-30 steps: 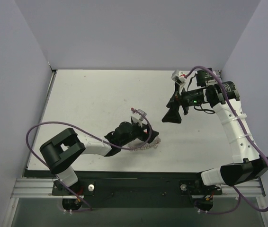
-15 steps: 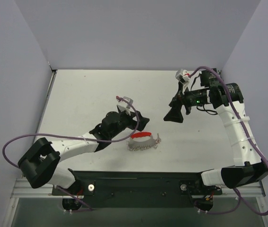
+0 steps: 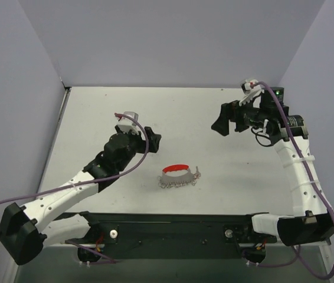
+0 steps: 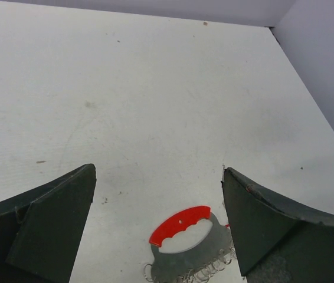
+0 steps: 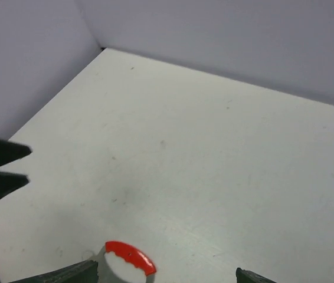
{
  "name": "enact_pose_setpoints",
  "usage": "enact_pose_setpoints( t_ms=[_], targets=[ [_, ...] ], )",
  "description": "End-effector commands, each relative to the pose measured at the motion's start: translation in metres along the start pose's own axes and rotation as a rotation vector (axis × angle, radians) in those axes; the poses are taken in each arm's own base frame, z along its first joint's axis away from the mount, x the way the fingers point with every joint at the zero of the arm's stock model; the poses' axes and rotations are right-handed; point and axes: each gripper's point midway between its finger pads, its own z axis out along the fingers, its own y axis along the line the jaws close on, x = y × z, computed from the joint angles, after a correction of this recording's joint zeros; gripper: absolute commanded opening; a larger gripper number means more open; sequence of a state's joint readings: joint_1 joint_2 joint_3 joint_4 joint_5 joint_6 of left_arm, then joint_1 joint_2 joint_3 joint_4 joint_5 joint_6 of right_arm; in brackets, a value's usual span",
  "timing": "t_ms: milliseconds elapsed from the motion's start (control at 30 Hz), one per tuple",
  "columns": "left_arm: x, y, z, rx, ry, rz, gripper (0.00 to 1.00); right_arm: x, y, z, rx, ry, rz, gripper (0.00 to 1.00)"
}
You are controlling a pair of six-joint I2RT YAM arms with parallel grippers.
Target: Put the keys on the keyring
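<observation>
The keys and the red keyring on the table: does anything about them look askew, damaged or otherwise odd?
Nothing stands out. The keys lie in a row on the table, close along the near side of the red keyring. No damage shows. The left gripper and the right gripper are open, apart from them.

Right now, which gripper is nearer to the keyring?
Left. The left gripper is just beyond the keyring, to its left; the right gripper is farther off, beyond and right.
</observation>
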State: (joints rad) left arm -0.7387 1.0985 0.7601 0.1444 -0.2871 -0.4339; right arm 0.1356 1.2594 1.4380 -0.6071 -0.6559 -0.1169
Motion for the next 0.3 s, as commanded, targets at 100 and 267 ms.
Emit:
enact_pose_setpoints(
  t_ms=[100,267],
  targets=[
    [-0.040,0.033,-0.037,-0.141,-0.116,0.057,0.97,-0.040,-0.063,-0.023,0.327,-0.294,0.259,1.00],
    [-0.046,0.046,-0.052,-0.181,-0.153,0.084,0.97,-0.011,-0.109,-0.026,0.573,-0.400,0.304,1.00]
  ],
)
